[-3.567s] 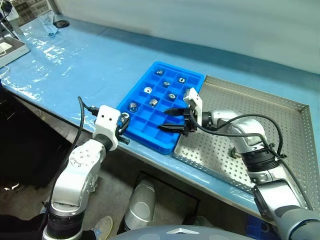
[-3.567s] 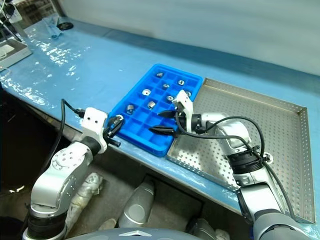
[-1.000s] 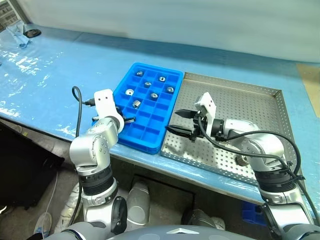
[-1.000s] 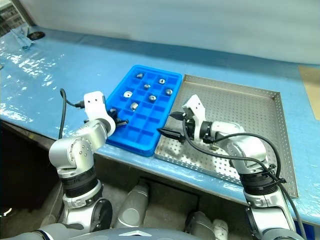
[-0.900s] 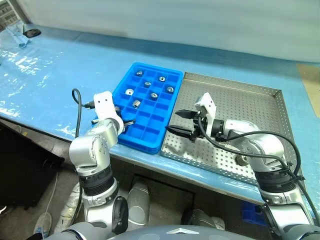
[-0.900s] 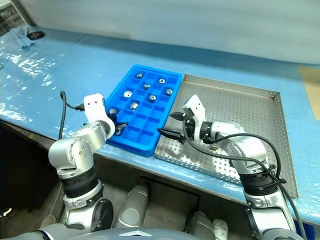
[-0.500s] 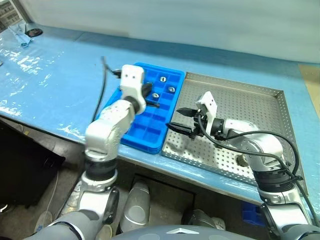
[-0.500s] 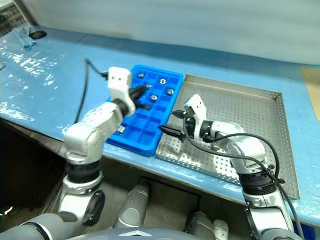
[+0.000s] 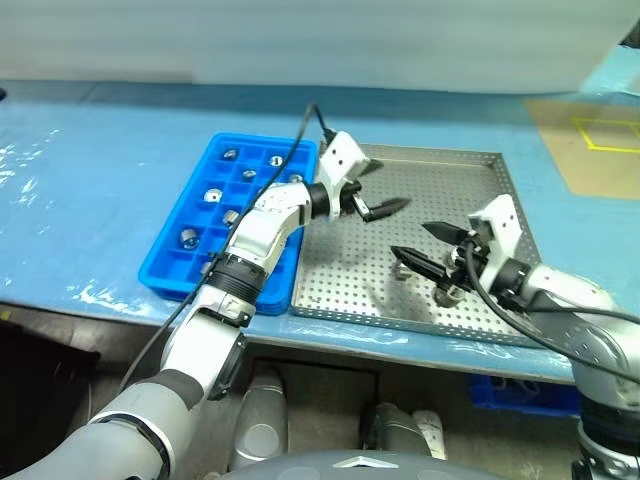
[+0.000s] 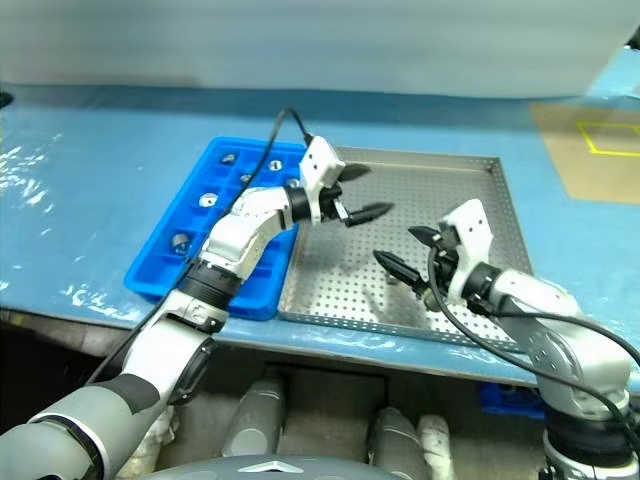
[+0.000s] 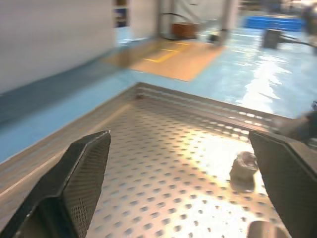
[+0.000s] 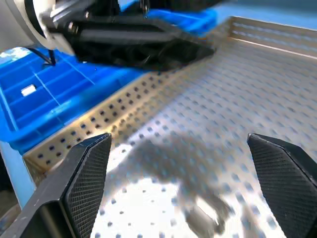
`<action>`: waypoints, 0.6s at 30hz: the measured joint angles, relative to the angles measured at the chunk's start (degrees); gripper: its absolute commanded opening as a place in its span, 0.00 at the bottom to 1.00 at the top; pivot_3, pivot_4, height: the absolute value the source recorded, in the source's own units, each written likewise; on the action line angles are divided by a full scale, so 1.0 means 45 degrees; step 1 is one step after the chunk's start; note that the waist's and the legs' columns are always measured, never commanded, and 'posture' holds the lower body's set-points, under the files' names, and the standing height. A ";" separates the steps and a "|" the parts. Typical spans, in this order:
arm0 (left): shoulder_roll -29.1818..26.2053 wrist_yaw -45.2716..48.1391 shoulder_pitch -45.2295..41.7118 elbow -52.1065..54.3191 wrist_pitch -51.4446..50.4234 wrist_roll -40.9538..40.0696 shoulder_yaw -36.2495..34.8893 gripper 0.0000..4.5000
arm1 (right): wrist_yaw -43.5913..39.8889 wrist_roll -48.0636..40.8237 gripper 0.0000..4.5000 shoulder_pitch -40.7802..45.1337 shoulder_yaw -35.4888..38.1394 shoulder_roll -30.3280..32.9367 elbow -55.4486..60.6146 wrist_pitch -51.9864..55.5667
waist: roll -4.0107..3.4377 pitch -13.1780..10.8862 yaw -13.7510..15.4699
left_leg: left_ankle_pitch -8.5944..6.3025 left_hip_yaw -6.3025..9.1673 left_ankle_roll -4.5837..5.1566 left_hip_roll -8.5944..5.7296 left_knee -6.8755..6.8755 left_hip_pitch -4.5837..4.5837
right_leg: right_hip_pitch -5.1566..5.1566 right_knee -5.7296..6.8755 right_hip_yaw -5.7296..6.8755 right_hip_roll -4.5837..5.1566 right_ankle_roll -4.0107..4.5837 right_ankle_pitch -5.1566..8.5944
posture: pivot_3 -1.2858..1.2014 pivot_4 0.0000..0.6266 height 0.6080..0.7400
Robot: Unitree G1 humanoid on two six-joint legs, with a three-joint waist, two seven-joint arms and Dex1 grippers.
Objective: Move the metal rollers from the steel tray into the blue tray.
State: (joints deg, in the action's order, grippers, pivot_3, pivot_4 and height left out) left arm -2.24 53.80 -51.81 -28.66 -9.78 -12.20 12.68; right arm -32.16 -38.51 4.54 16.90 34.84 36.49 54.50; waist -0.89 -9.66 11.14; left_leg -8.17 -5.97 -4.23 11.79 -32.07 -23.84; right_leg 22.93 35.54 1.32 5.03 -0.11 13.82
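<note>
Remaining metal rollers (image 9: 451, 293) in the steel tray (image 9: 440, 170): just beside the spread, empty right gripper (image 9: 428, 248); the left gripper (image 9: 377, 190), also spread and empty, hovers farther off.

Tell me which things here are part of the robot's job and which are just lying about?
Part of the job:
metal rollers
steel tray
blue tray
left gripper, open
right gripper, open

Just there:
blue table cover
brown table patch
</note>
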 measured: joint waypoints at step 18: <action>0.0418 0.3038 -0.2392 -0.6480 0.3776 0.3547 0.2282 0.99 | 0.2002 -0.1657 1.00 -0.2718 0.1871 0.0085 0.2104 0.0447 | 0.0000 0.0000 -0.1315 | -0.0027 -0.0203 0.0225 -0.0001 0.0063 0.0151 | -0.0145 -0.0188 -0.0049 0.0065 0.0036 -0.0030 | 0.42 0.24 1.00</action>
State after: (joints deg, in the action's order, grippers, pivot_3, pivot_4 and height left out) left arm -0.36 67.47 -62.57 -57.82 7.22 3.76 22.95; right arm -23.15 -45.97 -7.69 25.32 35.22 45.96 56.51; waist -0.89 -9.66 5.22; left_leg -8.29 -6.88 -3.22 11.79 -31.79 -23.16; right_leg 22.28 34.70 1.09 5.32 0.05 13.69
